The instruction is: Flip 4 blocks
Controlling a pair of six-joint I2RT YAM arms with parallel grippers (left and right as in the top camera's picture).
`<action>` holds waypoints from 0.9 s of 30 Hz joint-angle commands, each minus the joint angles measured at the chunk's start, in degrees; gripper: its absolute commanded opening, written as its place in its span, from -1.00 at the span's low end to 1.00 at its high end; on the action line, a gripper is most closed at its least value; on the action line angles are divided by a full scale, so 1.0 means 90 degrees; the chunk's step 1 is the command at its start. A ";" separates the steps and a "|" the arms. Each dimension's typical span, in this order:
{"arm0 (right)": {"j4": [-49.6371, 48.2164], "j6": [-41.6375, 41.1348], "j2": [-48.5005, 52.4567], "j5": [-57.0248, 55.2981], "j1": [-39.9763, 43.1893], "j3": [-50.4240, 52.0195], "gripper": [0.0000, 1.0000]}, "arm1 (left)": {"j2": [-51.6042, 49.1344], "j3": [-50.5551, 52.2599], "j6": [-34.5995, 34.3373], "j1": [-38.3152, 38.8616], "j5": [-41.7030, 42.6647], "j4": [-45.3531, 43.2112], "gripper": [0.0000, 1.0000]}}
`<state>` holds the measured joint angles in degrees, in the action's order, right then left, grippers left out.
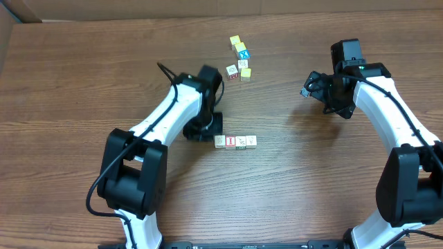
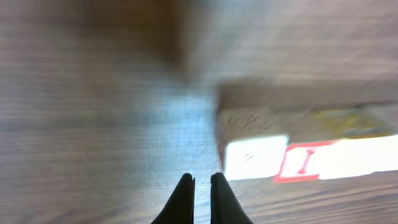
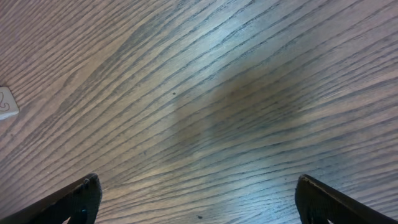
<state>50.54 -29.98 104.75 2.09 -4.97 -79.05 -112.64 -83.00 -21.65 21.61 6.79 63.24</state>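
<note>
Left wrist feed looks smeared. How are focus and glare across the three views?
Left wrist: blurred; the row of small white picture cubes is smeared, only a red frame legible. Right wrist: sharp grain, pale glare across the brown wooden table. Overhead: crisp, evenly lit, soft shadows.

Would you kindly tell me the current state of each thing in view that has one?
Left gripper: jaws shut, empty, beside the row's end.
Right gripper: jaws open wide, empty.
Row of four blocks: lined up side by side, none held.
Loose blocks: clustered apart from the row, none held.
</note>
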 commanded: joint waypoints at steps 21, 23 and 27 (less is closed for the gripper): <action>-0.0036 0.0027 -0.0019 -0.0058 0.0015 -0.0070 1.00 | -0.0022 0.0185 -0.0342 0.0427 -0.0855 -0.1185 -0.92; -0.0036 0.0027 -0.0019 -0.0058 0.0015 -0.0070 1.00 | -0.0022 0.0216 -0.0364 0.0427 -0.0850 -0.1260 -0.92; -0.0036 0.0027 -0.0019 -0.0061 0.0015 -0.0070 1.00 | -0.0024 0.0287 -0.0367 0.0427 -0.0845 -0.1302 -0.91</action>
<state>50.52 -29.95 104.75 2.09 -4.97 -79.05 -112.64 -81.49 -23.92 25.52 0.56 51.62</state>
